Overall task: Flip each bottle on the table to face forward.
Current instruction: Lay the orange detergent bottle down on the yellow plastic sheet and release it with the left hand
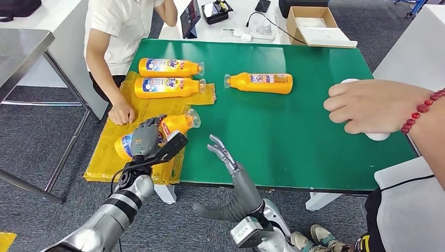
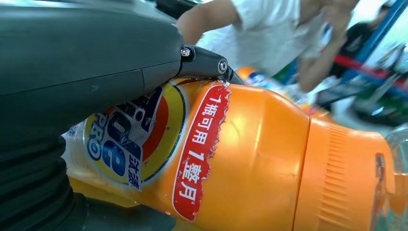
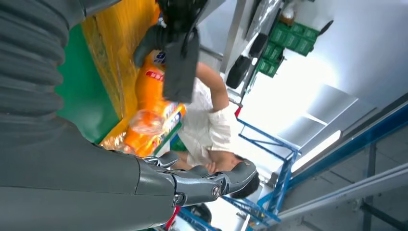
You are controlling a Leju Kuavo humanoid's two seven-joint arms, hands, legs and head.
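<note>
My left hand (image 1: 145, 137) grips an orange detergent bottle (image 1: 176, 125) in the air above the yellow mat (image 1: 107, 157) at the table's near left corner, clear cap pointing right. Up close the held bottle (image 2: 250, 159) shows its blue and yellow label and a red sticker, with my left hand (image 2: 72, 72) wrapped over it. Two more orange bottles (image 1: 169, 67) (image 1: 167, 87) lie side by side on the mat further back. Another bottle (image 1: 261, 82) lies on the green table (image 1: 294, 136). My right hand (image 1: 223, 154) hovers open over the table's near edge, holding nothing; its fingers (image 3: 202, 185) are spread.
A seated person rests a hand (image 1: 122, 113) on the mat by the bottles. Another person's hand (image 1: 372, 105) covers a white object at the table's right edge. A cardboard box (image 1: 312, 25), tablet and cables sit on the white desk behind.
</note>
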